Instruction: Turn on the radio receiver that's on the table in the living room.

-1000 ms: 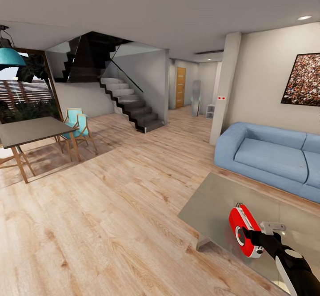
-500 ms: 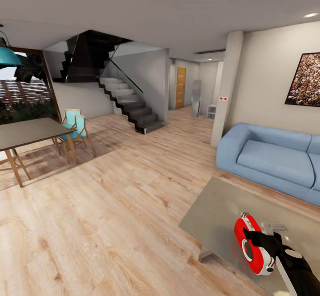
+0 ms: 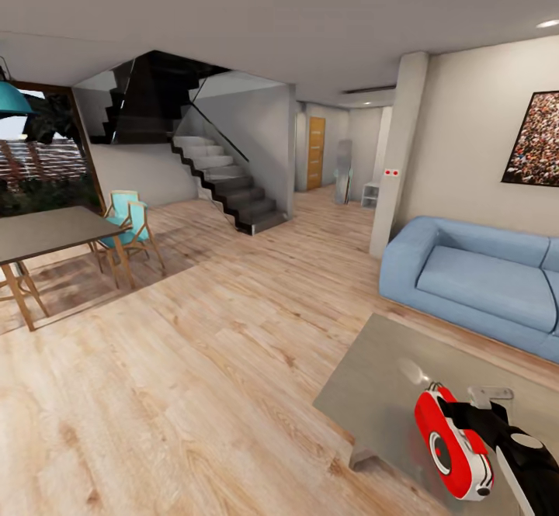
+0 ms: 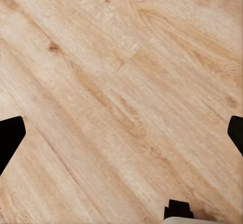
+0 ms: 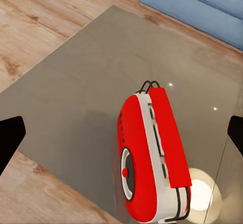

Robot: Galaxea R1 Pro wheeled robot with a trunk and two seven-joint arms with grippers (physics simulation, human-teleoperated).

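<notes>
The living room point(image 3: 233, 330) spreads out in pale plank floor, with a light-blue sofa point(image 3: 473, 271) against the beige wall and a staircase point(image 3: 225, 182) further back. In front of the sofa sits the low grey coffee table point(image 3: 380, 376), glossy enough to mirror the lights. The red radio receiver point(image 3: 454, 442) stands on its near part, dial face turned toward the open floor. The right gripper point(image 5: 121, 133) hovers over it with jaws spread wide; the left gripper point(image 4: 121, 133) is likewise spread, above bare floorboards.
</notes>
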